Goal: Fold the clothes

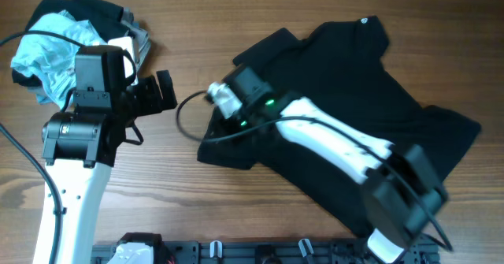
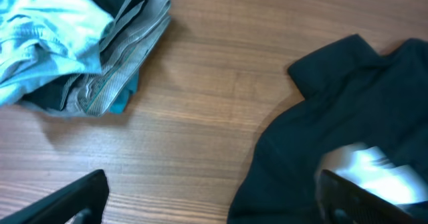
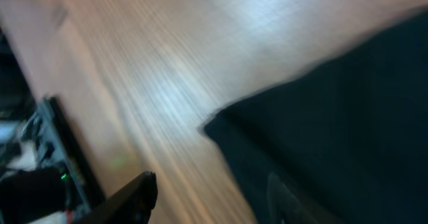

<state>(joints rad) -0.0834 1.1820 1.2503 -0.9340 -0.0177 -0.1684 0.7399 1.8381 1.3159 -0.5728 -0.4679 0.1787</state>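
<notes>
A black T-shirt [image 1: 354,83] lies spread, partly rumpled, on the wooden table right of centre. It also shows in the left wrist view [image 2: 348,110] and, blurred, in the right wrist view [image 3: 348,117]. My right gripper [image 1: 224,118] hangs over the shirt's left edge; its fingers [image 3: 214,200] are open, one over wood and one over the cloth. My left gripper [image 1: 161,91] is open and empty [image 2: 214,197] over bare wood, left of the shirt, between it and the clothes pile.
A pile of clothes [image 1: 71,39], light blue, grey and dark, sits at the back left corner and shows in the left wrist view [image 2: 73,43]. A black cable [image 1: 189,122] loops by the right wrist. A black rail [image 1: 260,252] runs along the front edge.
</notes>
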